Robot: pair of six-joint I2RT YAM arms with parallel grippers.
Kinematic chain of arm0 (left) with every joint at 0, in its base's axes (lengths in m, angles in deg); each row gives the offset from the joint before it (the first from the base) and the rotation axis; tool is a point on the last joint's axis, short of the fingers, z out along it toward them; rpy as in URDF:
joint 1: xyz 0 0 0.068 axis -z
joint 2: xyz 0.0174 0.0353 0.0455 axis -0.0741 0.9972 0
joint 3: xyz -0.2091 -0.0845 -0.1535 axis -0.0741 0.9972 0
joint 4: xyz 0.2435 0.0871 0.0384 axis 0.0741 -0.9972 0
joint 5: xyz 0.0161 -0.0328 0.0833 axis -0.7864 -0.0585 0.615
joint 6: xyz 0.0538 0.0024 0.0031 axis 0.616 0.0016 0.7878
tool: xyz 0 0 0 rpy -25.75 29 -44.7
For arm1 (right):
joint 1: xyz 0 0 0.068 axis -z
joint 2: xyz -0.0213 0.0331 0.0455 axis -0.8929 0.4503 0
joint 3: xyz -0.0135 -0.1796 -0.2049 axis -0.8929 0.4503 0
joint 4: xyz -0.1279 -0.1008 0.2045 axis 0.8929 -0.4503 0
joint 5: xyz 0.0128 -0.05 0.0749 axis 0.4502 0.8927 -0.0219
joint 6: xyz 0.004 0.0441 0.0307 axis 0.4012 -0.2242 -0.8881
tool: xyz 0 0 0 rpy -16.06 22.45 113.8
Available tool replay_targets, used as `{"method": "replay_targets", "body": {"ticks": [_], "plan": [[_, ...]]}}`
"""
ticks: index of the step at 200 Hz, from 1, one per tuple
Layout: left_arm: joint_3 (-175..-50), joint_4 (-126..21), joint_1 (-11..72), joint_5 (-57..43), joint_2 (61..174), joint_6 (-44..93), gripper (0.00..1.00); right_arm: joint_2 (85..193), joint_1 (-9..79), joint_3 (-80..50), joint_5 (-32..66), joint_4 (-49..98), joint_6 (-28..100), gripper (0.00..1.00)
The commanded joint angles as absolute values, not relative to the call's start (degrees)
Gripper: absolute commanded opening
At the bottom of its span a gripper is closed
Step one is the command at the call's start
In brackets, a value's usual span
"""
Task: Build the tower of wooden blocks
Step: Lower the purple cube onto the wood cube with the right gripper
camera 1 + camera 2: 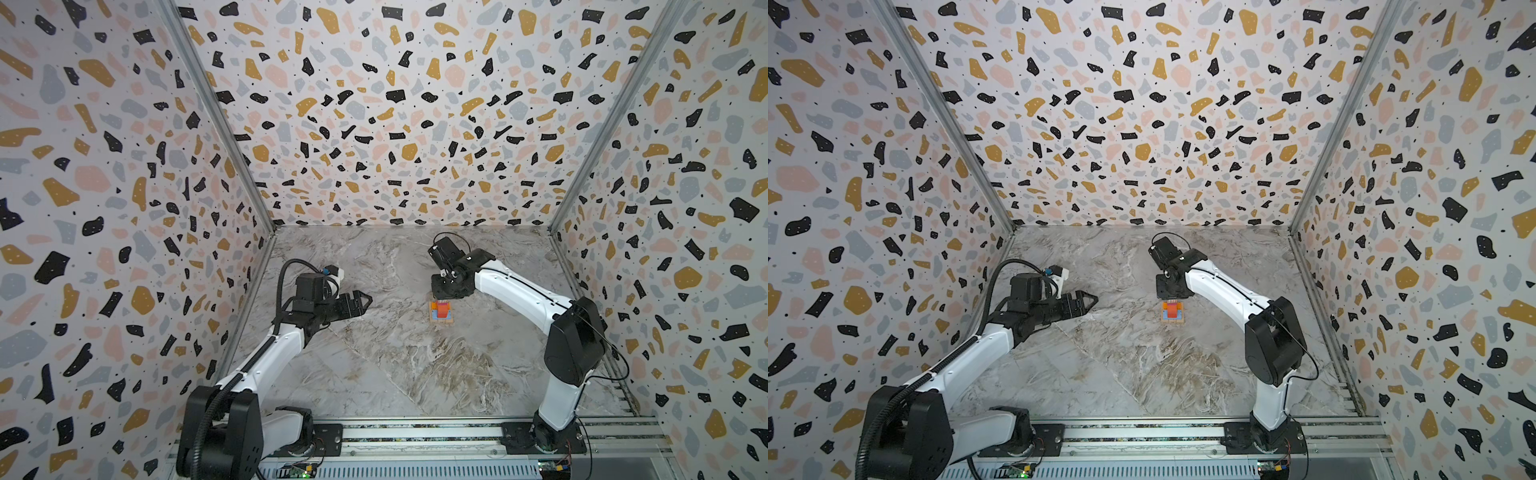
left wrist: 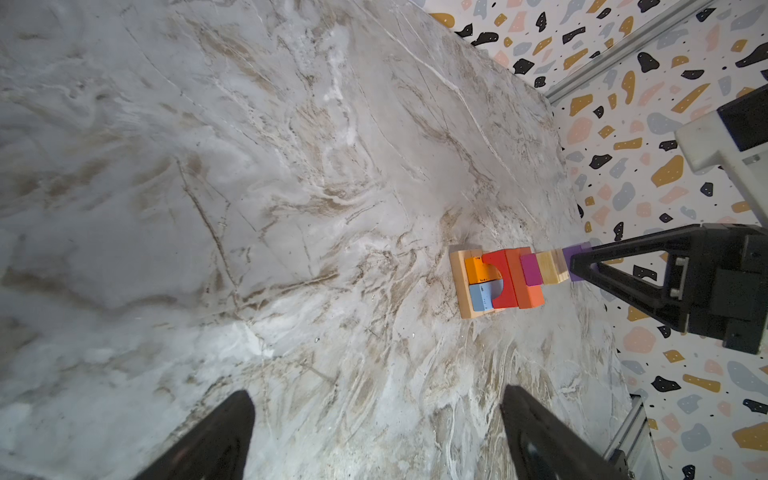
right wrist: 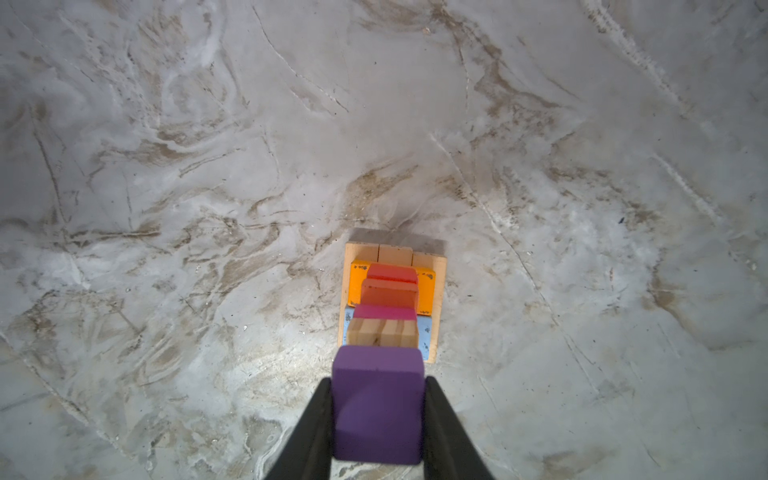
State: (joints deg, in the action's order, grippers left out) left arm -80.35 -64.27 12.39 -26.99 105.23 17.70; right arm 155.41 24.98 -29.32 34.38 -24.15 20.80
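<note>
Near mid-table, slightly right of centre in both top views, the tower [image 1: 441, 312] [image 1: 1172, 312] stands on the marble table [image 1: 395, 365], stepped up from the tan plank base [image 2: 459, 282] through orange, blue and red pieces to a tan block [image 3: 382, 332]. Right gripper [image 3: 379, 384] hangs directly over it, jaws clamped on the purple cube [image 3: 378, 411], which sits right at the tan block; contact unclear. Left gripper [image 1: 365, 299] hovers off to the left, well apart from the tower, jaws spread wide, holding nothing.

On worktop [image 1: 395, 365], centre: tower [image 1: 441, 311]. Above it, right gripper [image 3: 378, 380], cube [image 3: 377, 415] between its jaws at the stack top. To the tower's left, well apart: left gripper [image 1: 365, 300].
</note>
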Motion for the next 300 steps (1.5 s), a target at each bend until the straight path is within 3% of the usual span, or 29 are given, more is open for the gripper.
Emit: {"method": "replay_targets", "body": {"ticks": [1,300], "plan": [[-80.42,-62.23,12.78,-27.62,104.73,17.52,0.94,153.48,25.18,-28.97,34.37,-24.28,20.93,0.27],[-80.46,-62.38,12.95,-27.58,104.82,17.66,0.94,154.54,25.60,-27.20,33.82,-23.17,21.01,0.27]]}}
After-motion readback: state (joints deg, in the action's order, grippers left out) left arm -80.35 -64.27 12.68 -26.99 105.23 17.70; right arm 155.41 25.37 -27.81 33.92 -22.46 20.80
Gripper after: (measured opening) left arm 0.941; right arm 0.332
